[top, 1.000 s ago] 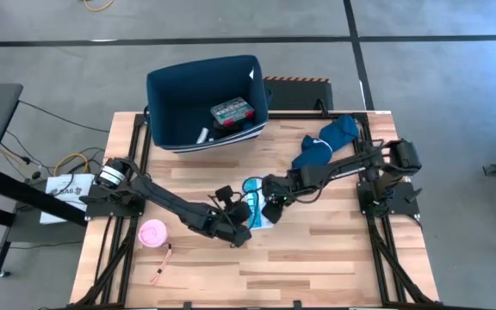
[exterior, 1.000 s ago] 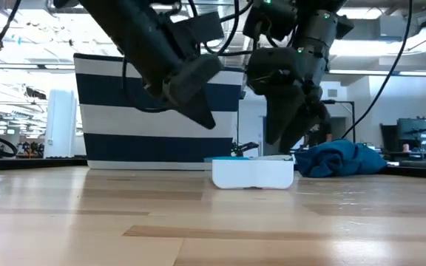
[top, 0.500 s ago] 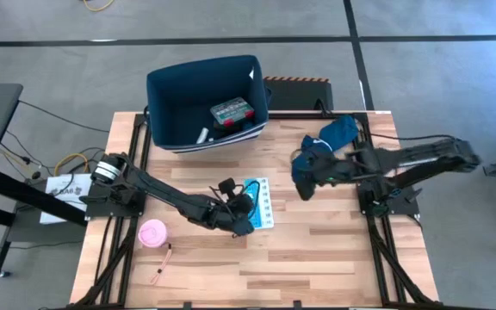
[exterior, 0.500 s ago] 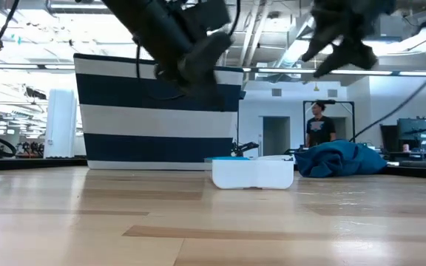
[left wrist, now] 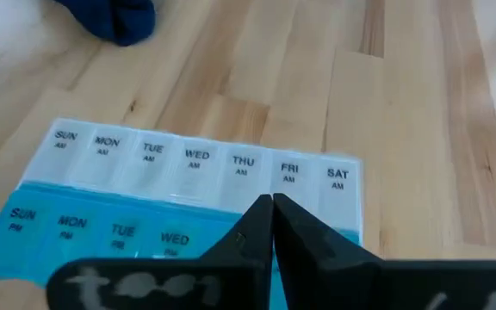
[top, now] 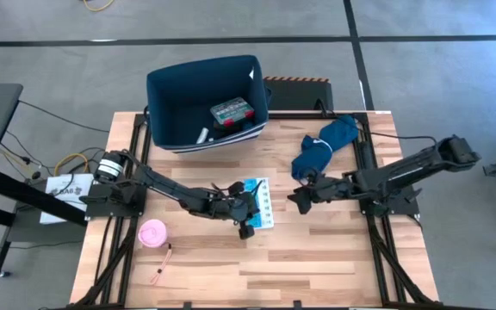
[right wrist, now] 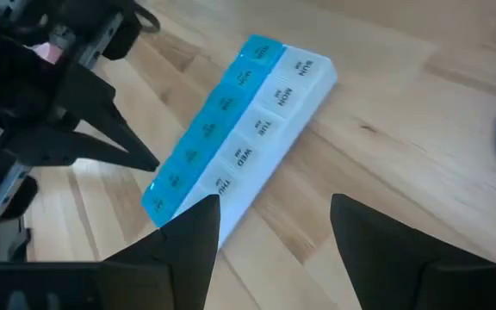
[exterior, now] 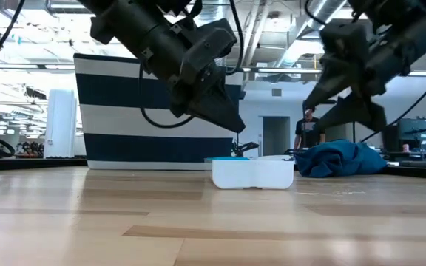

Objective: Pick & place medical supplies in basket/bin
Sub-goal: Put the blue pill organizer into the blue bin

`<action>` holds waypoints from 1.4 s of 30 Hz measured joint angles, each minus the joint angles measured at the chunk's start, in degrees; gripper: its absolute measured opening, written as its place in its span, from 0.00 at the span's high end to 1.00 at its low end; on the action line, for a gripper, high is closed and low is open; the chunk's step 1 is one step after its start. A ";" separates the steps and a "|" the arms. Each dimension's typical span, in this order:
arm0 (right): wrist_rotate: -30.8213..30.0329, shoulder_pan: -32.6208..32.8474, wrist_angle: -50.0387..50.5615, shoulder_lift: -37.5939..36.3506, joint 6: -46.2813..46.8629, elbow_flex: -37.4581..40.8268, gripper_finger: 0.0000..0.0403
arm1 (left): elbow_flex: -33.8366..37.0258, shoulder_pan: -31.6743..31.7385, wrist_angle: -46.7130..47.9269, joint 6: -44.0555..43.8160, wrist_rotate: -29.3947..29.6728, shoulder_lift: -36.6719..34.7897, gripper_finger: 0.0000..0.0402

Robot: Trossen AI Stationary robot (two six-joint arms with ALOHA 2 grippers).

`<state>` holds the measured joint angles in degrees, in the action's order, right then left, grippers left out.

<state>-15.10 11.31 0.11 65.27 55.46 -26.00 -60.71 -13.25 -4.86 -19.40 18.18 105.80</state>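
Pill organizer point(top: 259, 203) lies flat mid-table, white and blue rows, in front of the navy bin point(top: 203, 103). Left gripper point(top: 246, 226) hovers at its near end, fingers pressed together, empty. Right gripper point(top: 298, 201) sits to its right, fingers spread, empty, beside blue cloth point(top: 325, 143).

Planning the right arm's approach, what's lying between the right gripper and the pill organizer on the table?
Only bare wood table: the right gripper and pill organizer have nothing between them, clearest in the high view.
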 joint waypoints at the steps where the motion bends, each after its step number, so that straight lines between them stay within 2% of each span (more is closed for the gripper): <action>1: 0.09 -0.17 -1.49 1.49 -0.16 0.00 0.46 | -0.04 0.08 -0.02 0.02 0.31 -0.02 1.00; 5: 1.70 -0.04 -8.14 7.86 0.53 -0.09 0.46 | 0.96 0.38 0.10 -0.94 0.46 0.21 1.00; 9: 2.58 -0.21 -10.46 14.75 3.92 -0.48 0.46 | 4.26 0.26 -0.24 -4.29 2.16 0.24 1.00; 12: 3.23 -1.05 -11.00 20.22 4.49 -2.72 0.46 | 7.16 0.13 -3.13 -7.18 3.83 0.22 1.00; 17: 7.68 -2.93 -13.24 26.44 2.14 -7.60 0.46 | 10.95 -0.22 -11.73 -6.68 3.63 0.20 1.00; 22: 10.27 -5.23 -13.51 31.42 1.11 -11.97 0.46 | 11.73 -0.26 -10.85 -7.01 4.22 0.19 1.00; 27: 11.83 -6.23 -13.70 34.31 1.11 -14.62 0.46 | 14.41 -1.05 -11.34 -10.00 7.04 -0.07 1.00; 42: 12.68 -5.95 -13.64 34.47 3.79 -15.26 0.46 | 18.51 -2.89 -15.25 -14.19 9.60 0.03 1.00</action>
<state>-2.42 5.36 -13.53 99.74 59.25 -41.25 -42.19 -16.14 -20.11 -33.58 27.78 105.83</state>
